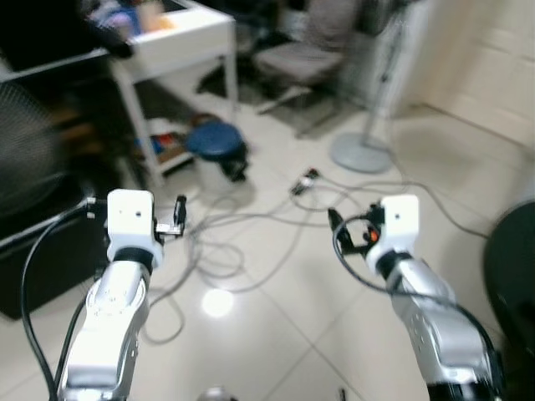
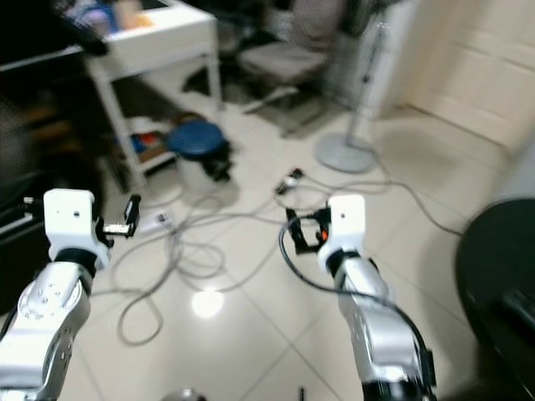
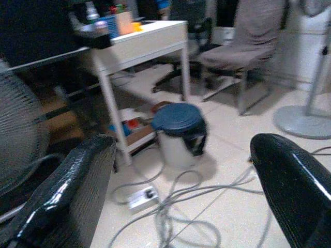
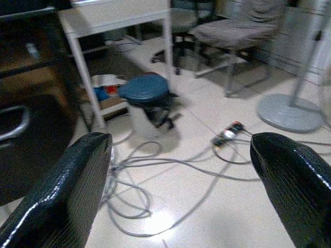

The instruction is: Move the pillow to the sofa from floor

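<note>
Both my grippers, left gripper (image 3: 170, 191) and right gripper (image 4: 181, 191), are spread wide, holding nothing, raised over tiled floor (image 1: 276, 317) littered with cables (image 1: 242, 242). No pillow or sofa in sight, so I can't place either. Task looks unstarted: find the pillow, grab it, carry it over.

Home room, white desk (image 1: 180, 38), grey chair (image 1: 305, 54), bin (image 1: 216, 150), cables (image 1: 251, 230) on tiled floor (image 1: 276, 334)
</note>
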You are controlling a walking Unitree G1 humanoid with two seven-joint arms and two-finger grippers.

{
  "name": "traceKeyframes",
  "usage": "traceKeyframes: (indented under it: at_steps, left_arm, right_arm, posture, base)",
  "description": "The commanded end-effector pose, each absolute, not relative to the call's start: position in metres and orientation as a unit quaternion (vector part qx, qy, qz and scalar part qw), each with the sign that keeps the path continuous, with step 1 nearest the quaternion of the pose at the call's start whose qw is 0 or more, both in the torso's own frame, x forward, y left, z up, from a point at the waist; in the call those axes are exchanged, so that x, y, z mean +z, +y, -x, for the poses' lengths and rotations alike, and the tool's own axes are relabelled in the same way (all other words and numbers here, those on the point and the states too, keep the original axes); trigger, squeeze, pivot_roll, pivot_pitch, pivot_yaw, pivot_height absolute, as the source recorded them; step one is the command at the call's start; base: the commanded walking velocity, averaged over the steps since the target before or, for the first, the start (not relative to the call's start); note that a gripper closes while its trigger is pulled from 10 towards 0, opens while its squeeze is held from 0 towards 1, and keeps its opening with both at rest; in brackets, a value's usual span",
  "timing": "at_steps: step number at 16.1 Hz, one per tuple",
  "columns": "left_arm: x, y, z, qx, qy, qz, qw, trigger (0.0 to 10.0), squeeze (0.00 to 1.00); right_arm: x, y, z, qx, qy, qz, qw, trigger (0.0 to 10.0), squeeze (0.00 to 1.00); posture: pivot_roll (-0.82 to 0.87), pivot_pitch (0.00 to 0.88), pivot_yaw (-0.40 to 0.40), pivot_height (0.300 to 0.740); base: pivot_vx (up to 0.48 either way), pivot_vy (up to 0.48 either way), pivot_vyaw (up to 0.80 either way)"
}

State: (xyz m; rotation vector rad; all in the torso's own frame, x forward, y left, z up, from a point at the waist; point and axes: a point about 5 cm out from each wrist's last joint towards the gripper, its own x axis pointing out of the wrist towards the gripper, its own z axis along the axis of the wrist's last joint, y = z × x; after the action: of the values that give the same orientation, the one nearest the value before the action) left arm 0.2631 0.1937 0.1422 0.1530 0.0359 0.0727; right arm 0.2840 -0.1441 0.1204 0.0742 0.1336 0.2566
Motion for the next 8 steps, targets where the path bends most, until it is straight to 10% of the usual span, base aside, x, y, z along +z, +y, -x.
traceKeyframes:
  at_steps: [1,8]
  left_arm:
    - [0.151,0.192,-0.266,0.036,0.006,-0.072,0.997,10.0,0.00]
    - [0.166,0.190,-0.265,0.034,-0.008,-0.064,0.997,10.0,0.00]
  right_arm:
    - [0.127,-0.143,-0.287,0.135,0.051,-0.042,0.989,10.0,0.00]
    - [0.141,-0.131,-0.300,0.158,0.021,-0.047,0.986,10.0,0.00]
  posture:
    - [0.07,0.000,-0.003,0.740]
    - [0.12,0.000,-0.017,0.740]
  base:
    - [0.000,0.000,0.80]
    - [0.000,0.000,0.80]
